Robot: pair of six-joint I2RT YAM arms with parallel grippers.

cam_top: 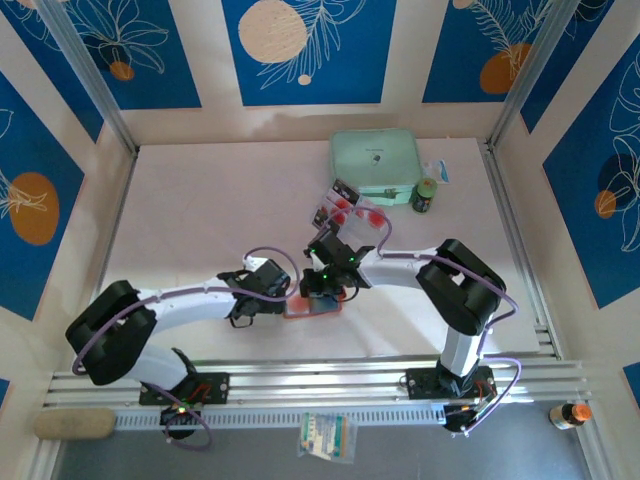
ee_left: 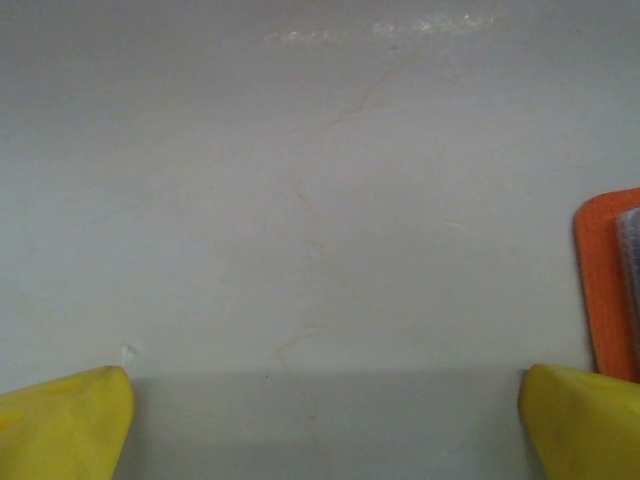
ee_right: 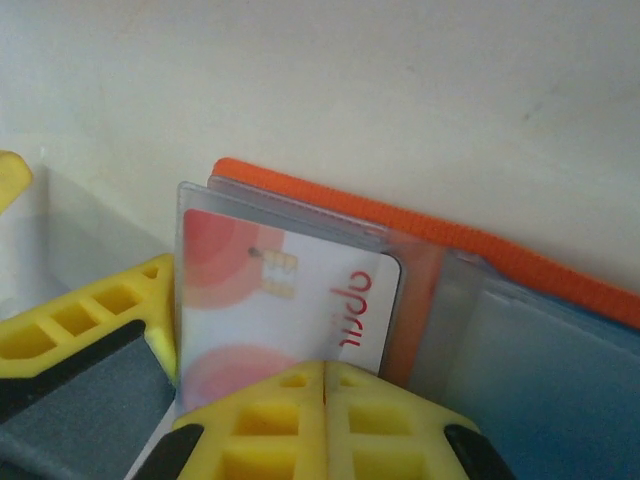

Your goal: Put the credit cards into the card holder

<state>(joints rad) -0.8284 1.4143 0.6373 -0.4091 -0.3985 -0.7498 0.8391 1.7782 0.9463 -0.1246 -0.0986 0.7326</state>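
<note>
Right pincer closed, low over card holder

Your holder lies open and flat, orange with clear sleeves. One red-dotted card sits partly in a sleeve, and more cards lie further back.

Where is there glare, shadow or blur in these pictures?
Top external: sharp; table washed out toward the near edge. Left wrist: soft; glare streak at the top, grey shadow band between the fingertips of the left gripper. Right wrist: credit card print readable; shut right gripper slightly soft.
</note>
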